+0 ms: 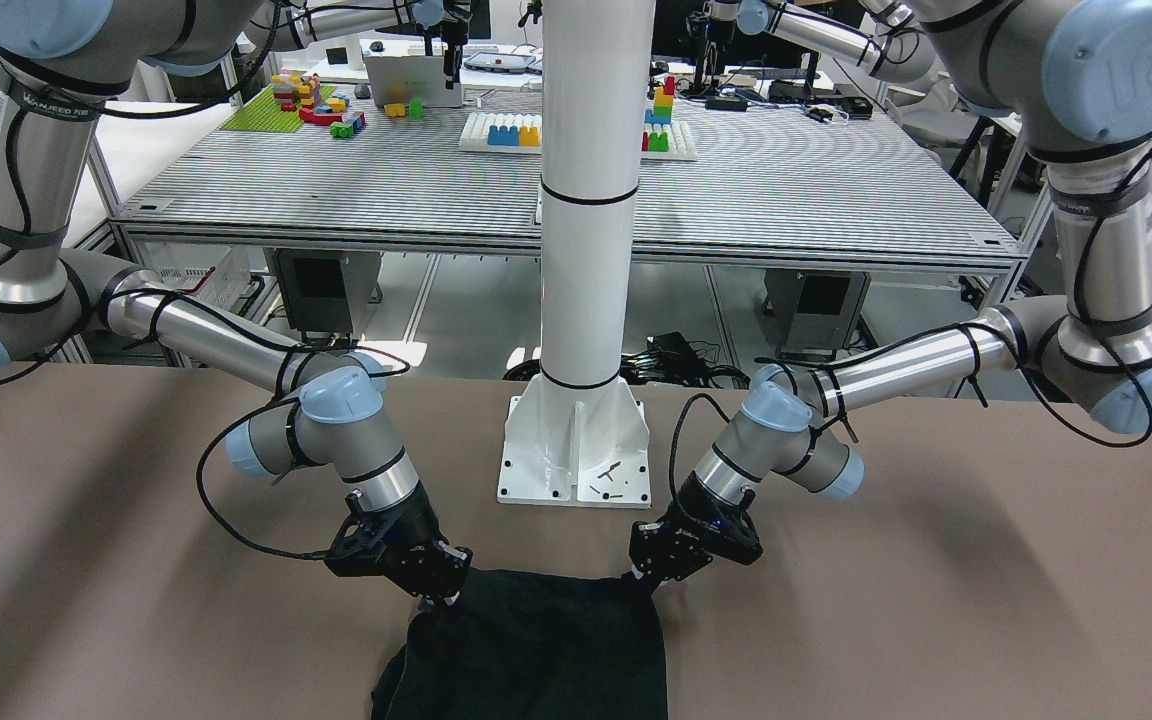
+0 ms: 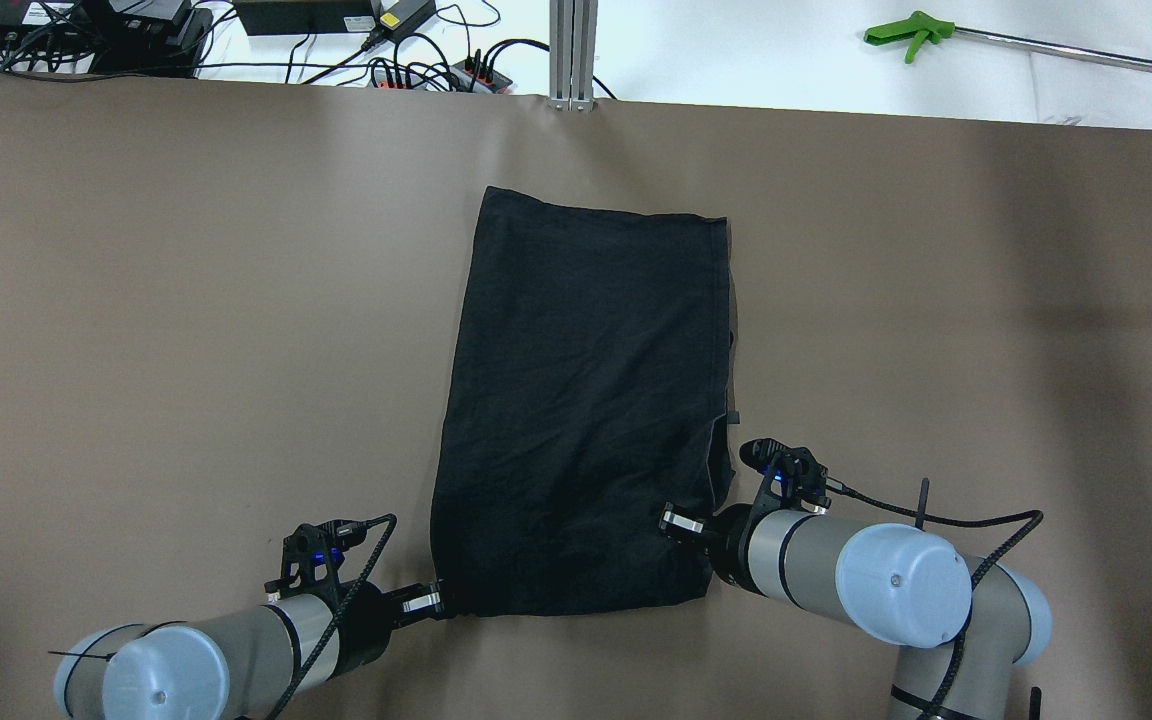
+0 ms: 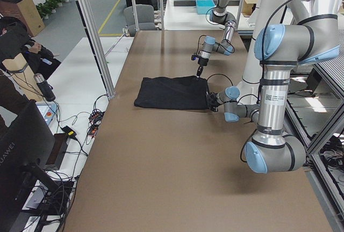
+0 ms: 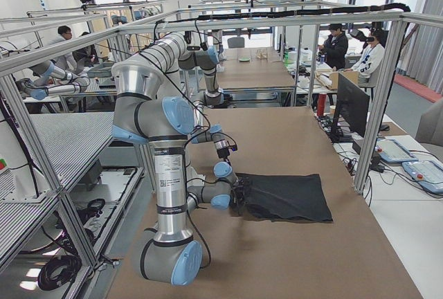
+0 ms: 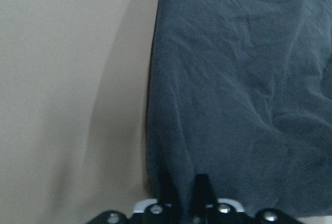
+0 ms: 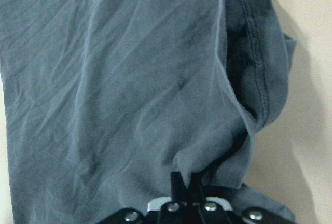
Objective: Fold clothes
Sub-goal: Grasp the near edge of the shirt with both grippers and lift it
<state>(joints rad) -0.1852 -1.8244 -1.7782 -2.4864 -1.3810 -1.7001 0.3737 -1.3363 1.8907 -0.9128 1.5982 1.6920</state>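
On the matte brown table (image 2: 186, 300), the left end effector (image 2: 441, 603) is closing on the near left corner of the black garment (image 2: 586, 400). The garment lies flat mid-table, a soft, faintly creased, roughly rectangular cloth with a stitched hem down its right side. The right end effector (image 2: 672, 518) is clamped on a puckered fold by the near right corner.

One black garment (image 2: 586, 400), two grippers (image 2: 439, 601) (image 2: 673, 519), one white pillar (image 1: 591, 200)
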